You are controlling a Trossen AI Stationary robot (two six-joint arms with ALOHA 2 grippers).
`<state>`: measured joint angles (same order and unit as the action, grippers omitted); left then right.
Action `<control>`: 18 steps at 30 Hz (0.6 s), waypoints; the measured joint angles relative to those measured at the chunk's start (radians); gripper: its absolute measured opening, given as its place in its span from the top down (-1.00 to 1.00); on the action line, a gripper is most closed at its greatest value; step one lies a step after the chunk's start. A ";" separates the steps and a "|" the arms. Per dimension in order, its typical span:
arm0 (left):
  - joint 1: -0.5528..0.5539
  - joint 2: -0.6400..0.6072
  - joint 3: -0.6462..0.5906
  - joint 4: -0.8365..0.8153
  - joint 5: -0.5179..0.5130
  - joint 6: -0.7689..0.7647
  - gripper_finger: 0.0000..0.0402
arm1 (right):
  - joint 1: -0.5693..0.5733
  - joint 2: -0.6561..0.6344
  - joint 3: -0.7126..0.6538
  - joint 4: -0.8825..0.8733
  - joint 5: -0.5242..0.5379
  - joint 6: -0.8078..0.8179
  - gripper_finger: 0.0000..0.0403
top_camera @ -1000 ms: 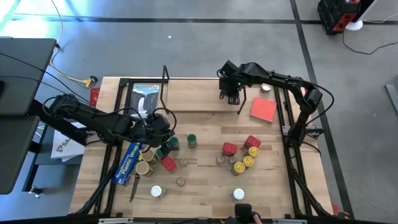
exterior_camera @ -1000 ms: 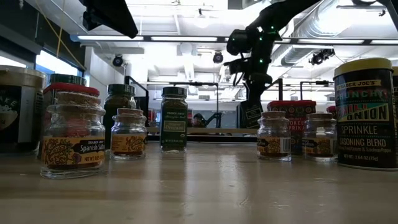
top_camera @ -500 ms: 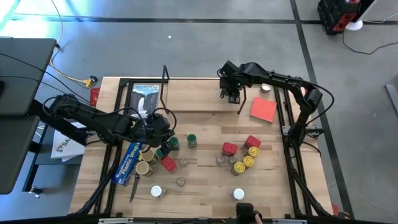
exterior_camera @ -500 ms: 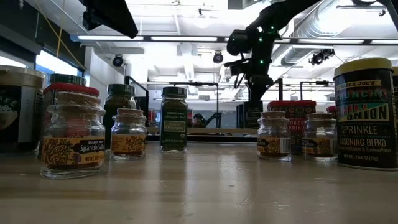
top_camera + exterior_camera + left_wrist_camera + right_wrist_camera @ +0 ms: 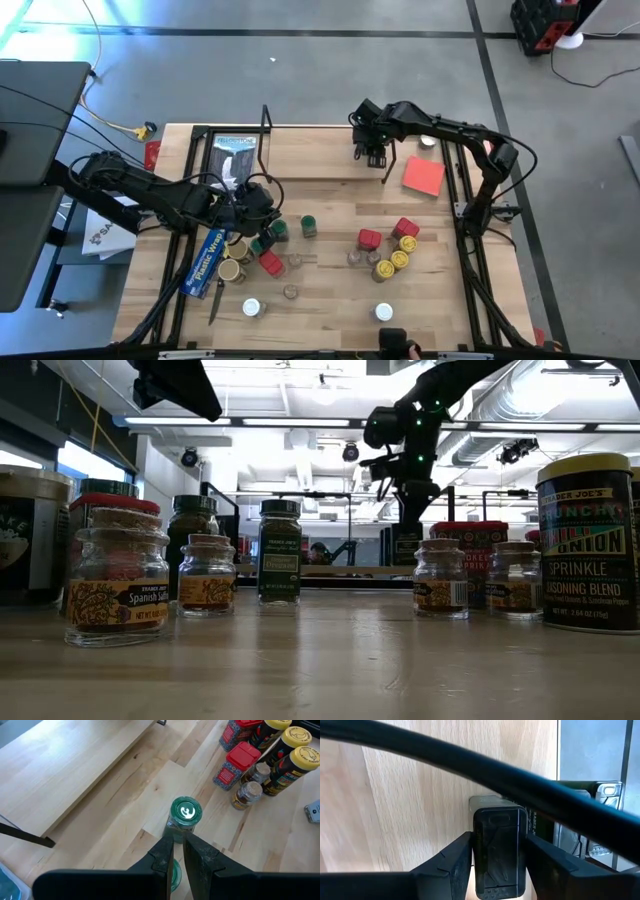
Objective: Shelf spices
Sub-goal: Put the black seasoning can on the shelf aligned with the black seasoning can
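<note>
You have three red tins (image 5: 369,239) on the surface (image 5: 330,290) and three yellow-lidded jars (image 5: 399,259). You can count four small glass jars with cork-coloured tops (image 5: 290,292), two white-lidded jars (image 5: 251,308) and two wider tan-lidded jars (image 5: 230,270). Green-lidded jars (image 5: 308,226) come to three. Add at least three dark tins (image 5: 499,850), which makes twenty spices you can be sure of. Beyond those you have one shelf (image 5: 310,155), one blue plastic-wrap box (image 5: 207,262) and one flat red sheet (image 5: 424,176)
</note>
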<state>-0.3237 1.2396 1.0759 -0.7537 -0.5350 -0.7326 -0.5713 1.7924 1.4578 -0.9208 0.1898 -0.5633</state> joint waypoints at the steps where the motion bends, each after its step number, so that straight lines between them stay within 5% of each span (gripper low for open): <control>1: 0.000 0.000 0.000 0.000 0.000 0.000 0.82 | 0.000 0.000 0.000 -0.001 0.000 -0.003 0.17; 18: 0.000 0.000 0.000 0.004 0.000 0.000 0.82 | 0.000 -0.001 0.001 -0.024 -0.047 -0.043 0.17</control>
<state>-0.3237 1.2396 1.0756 -0.7496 -0.5350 -0.7330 -0.5713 1.7916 1.4586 -0.9451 0.1430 -0.6063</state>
